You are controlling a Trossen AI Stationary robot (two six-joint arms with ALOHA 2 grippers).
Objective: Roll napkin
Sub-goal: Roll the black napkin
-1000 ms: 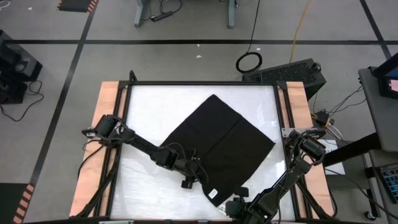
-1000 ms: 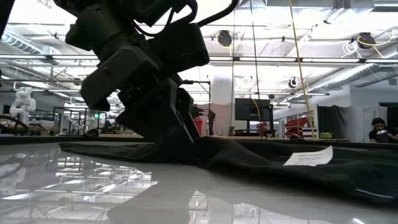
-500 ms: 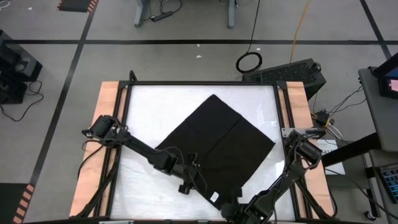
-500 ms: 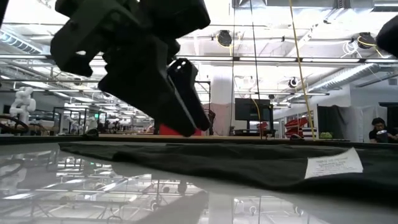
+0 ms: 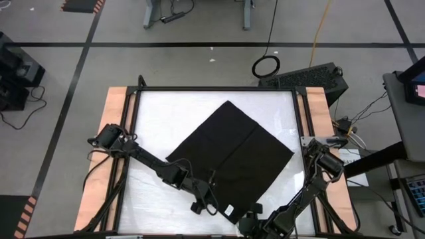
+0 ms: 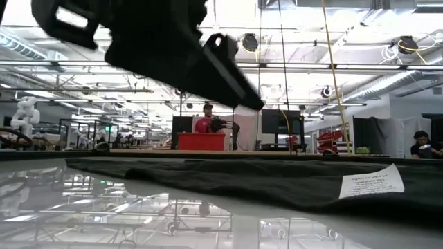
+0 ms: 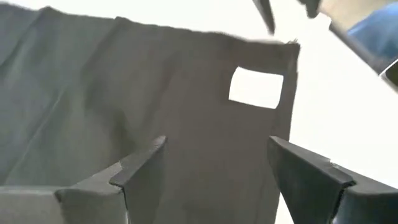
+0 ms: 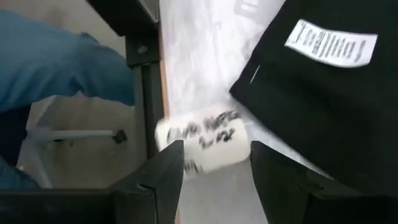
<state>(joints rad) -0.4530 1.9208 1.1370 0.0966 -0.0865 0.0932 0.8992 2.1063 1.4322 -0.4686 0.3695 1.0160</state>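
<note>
- Lying flat as a diamond on the white table (image 5: 153,126), the black napkin (image 5: 232,159), not rolled at all, white tag (image 5: 228,210) at the corner nearest the arms
- Hovering just above that near corner, the left gripper (image 5: 201,204), fingers apart and empty, cloth and tag visible between them in the left wrist view
- Waiting at the table's near edge beside the same corner, the right gripper (image 5: 251,220), fingers apart too, holding nothing
- Judged as the very start: reaching for the corner, rolling not yet begun
- Needed next, probably: lowering to the cloth edge, pinching the tagged corner, then turning it over toward the far corner without dragging the whole cloth
</note>
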